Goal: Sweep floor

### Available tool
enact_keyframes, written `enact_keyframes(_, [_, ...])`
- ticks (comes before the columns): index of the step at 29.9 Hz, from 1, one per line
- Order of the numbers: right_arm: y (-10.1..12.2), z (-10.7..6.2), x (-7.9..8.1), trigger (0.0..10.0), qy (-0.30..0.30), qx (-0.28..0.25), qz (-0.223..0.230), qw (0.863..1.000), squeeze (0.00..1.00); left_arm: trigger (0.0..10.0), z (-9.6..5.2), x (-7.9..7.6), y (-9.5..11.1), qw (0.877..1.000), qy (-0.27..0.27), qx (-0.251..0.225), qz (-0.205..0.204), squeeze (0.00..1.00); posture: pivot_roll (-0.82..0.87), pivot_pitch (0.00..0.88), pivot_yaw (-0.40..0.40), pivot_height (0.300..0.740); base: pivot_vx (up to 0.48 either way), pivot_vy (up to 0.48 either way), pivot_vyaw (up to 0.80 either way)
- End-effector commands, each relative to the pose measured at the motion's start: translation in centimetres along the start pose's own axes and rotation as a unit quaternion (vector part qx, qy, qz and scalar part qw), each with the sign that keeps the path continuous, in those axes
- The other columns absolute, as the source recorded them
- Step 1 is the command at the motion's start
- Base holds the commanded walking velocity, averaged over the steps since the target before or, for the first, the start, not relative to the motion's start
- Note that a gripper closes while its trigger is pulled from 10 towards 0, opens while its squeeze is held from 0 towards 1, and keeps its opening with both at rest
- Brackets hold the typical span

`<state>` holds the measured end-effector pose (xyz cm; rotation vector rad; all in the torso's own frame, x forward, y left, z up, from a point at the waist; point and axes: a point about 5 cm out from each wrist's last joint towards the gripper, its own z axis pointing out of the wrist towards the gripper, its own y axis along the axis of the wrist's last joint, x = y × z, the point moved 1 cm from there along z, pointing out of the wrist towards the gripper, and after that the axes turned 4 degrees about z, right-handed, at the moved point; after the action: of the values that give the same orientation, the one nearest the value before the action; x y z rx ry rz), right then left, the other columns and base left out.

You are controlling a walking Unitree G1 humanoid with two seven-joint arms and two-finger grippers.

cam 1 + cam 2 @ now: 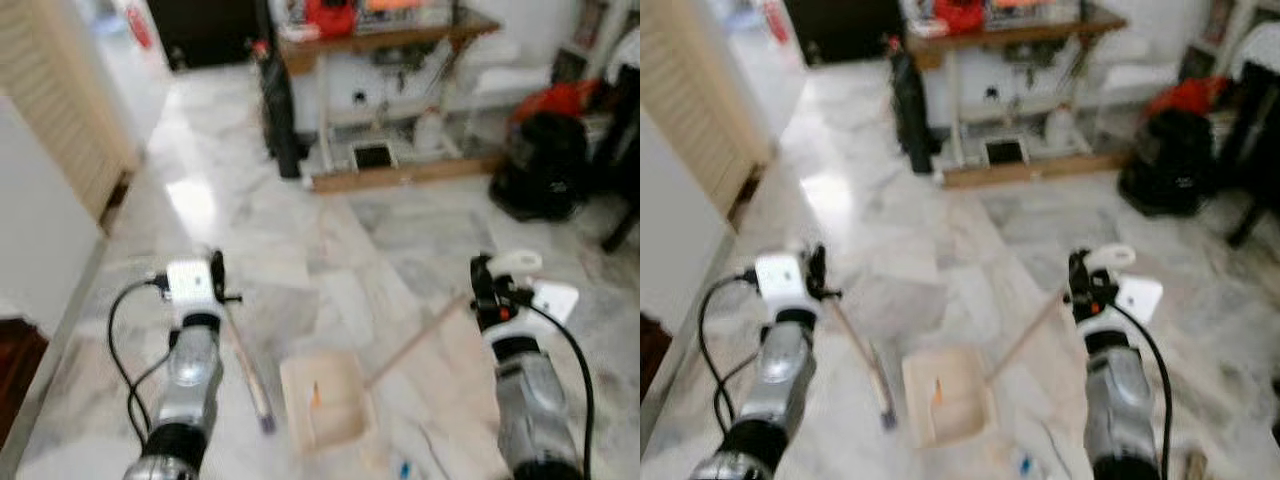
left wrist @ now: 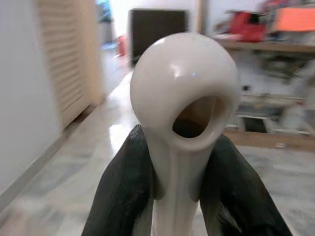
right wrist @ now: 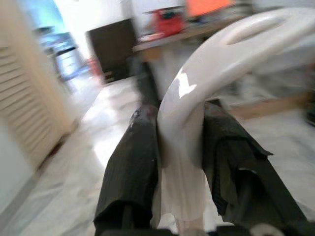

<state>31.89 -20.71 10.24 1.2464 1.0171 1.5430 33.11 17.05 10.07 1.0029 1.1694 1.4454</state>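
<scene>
The left gripper (image 2: 178, 184) clamps the cream plastic looped handle of a broom (image 2: 183, 113), whose thin stick (image 1: 247, 370) slants down from the jaws to the white marble floor (image 1: 300, 240). The right gripper (image 3: 182, 162) clenches the curved white handle (image 3: 206, 78) of a beige long-stemmed dustpan (image 1: 325, 400), its tray lying on the floor between and below both sets of jaws.

Beige dustpan (image 1: 322, 398) flat on marble floor (image 1: 300, 230), long-handled broom (image 1: 245, 368) slanting just beside it
</scene>
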Motion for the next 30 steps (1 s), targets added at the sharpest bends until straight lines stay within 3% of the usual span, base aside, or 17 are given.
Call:
enact_keyframes(1, [0.7,0.4,0.2,10.0,0.008,-0.016,0.003,1.000,0.00,10.0,0.6,0.4,1.2,0.999,0.007,-0.034,0.008,0.00,-0.15,0.000,-0.002,0.740,0.000,0.000,0.79])
enact_keyframes(7, [0.5,1.6,1.4,10.0,0.027,-0.012,0.004,1.000,0.00,10.0,0.3,1.8,1.3,0.998,0.036,-0.039,0.016,0.00,-0.09,0.000,-0.036,0.740,0.000,0.000,0.79])
enact_keyframes(17, [-0.2,2.2,2.8,10.0,0.040,-0.008,0.017,0.999,0.00,10.0,0.3,3.5,1.7,0.997,0.047,-0.048,0.033,0.00,-0.03,0.000,-0.023,0.740,0.000,0.000,0.79])
enact_keyframes(23, [-1.8,2.2,4.1,10.0,0.038,0.013,0.050,0.998,0.00,10.0,0.0,4.7,2.5,0.995,0.044,-0.064,0.057,0.00,0.05,0.000,-0.041,0.740,0.000,0.000,0.00])
enact_keyframes(30, [-2.5,2.6,5.2,10.0,0.059,0.030,0.059,0.996,0.00,10.0,-0.8,5.4,2.8,0.994,0.061,-0.069,0.062,0.00,0.12,0.000,-0.058,0.740,0.000,0.000,0.00])
